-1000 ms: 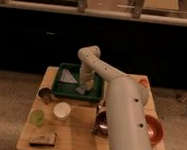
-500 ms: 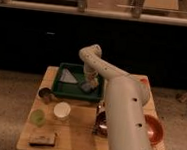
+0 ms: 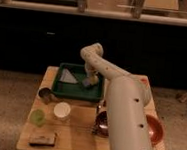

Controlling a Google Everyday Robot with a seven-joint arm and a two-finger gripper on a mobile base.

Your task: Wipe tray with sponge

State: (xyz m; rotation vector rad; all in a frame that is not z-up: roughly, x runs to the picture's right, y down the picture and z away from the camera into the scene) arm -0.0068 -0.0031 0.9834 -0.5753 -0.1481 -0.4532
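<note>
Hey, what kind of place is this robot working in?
Probably a kitchen or cafeteria mock-up: a wooden table holds a green tray, cups and bowls, and the end effector sits low inside the tray.

hand (image 3: 90, 81) in tray (image 3: 65, 89), right side

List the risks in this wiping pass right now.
1. The gripper works low by the right wall of the green tray; a wide stroke might hit that wall and shove the tray.
2. A white sheet lies in the tray's left half; a leftward sweep may drag it.
3. The metal cup stands close to the tray's front-left corner; a shifted tray could knock it.
</note>
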